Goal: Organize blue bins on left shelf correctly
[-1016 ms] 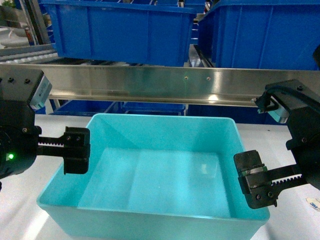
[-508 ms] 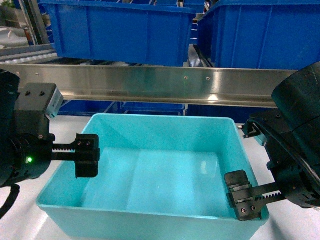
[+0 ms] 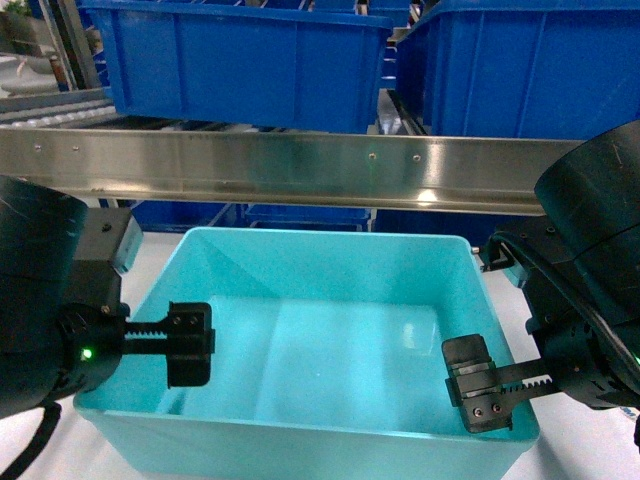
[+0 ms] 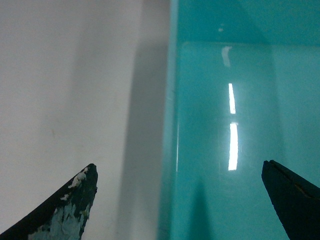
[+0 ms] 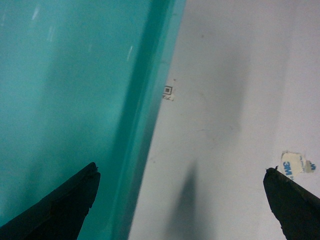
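White tabletop, dark-blue crates behind.

Steel rail blocks above turquoise tub; sides free.

I count one light turquoise rectangular plastic tub – two dark royal-blue ribbed plastic crates above it – two black grippers, left and right. One torn tape scrap, one small printed code sticker.

left end effector — lower, inward over bin wall | right end effector — lower, inward
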Available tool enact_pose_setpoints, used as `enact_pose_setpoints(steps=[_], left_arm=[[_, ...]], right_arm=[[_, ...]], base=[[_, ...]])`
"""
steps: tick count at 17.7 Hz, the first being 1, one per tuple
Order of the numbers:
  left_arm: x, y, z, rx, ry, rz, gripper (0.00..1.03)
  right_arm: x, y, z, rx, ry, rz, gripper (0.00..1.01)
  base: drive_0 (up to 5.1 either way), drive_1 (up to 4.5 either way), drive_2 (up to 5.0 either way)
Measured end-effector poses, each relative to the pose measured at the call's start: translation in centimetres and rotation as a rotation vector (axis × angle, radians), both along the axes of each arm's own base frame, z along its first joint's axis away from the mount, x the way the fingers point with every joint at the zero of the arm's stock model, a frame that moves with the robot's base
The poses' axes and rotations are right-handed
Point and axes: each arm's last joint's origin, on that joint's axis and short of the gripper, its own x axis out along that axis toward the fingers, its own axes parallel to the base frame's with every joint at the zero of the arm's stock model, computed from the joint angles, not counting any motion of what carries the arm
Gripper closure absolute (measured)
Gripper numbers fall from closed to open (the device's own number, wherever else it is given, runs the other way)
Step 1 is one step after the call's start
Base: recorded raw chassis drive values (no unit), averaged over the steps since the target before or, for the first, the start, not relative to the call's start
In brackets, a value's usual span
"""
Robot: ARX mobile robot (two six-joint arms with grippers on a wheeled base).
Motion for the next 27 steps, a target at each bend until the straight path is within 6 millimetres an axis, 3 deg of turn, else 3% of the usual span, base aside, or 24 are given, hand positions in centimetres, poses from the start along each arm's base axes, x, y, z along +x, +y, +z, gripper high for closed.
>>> enact_pose_setpoints(steps=[1, 7, 17, 22, 25, 26, 27], left_arm=[[0.4, -0.7, -0.9, -0.007, 0.041, -0.004, 0.05], [0.7, -1.2, -0.7, -0.002, 0.041, -0.011, 0.07], [0.6, -1.4, -0.7, -0.008, 0.04, -0.022, 0.99], [0.6, -1.4, -0.3, -0.02, 0.036, -0.019, 1.01], [0.7, -1.3, 2.5, -0.032, -0.042, -0.027, 1.01], [0.4, -1.6, 4.4, -0.038, -0.091, -0.033, 1.01], [0.4, -1.6, 4.6, -0.043, -0.099, -0.036, 1.01]], right_arm=[[0.1, -0.2, -0.6, -0.009, 0.001, -0.012, 0.03], [0.0, -0.3, -1.0, -0.027, -0.007, -0.006, 0.04], [0.0, -0.2, -1.0, -0.005, -0.004, 0.001, 0.96], [-0.5, -0.7, -0.2, 0.055, -0.012, -0.009, 0.99], [-0.9, -0.8, 2.4, 0.082, -0.058, 0.009, 0.99], [-1.5, -1.4, 4.4, 0.107, -0.157, 0.05, 0.99], [-1.8, -1.7, 4.6, 0.108, -0.183, 0.057, 0.99]], base=[[0.0, 0.0, 0.0], [0.0, 0.0, 0.0], [0.0, 0.0, 0.0], [0.0, 0.0, 0.0], [0.0, 0.0, 0.0], [0.0, 0.0, 0.0], [0.0, 0.0, 0.0]])
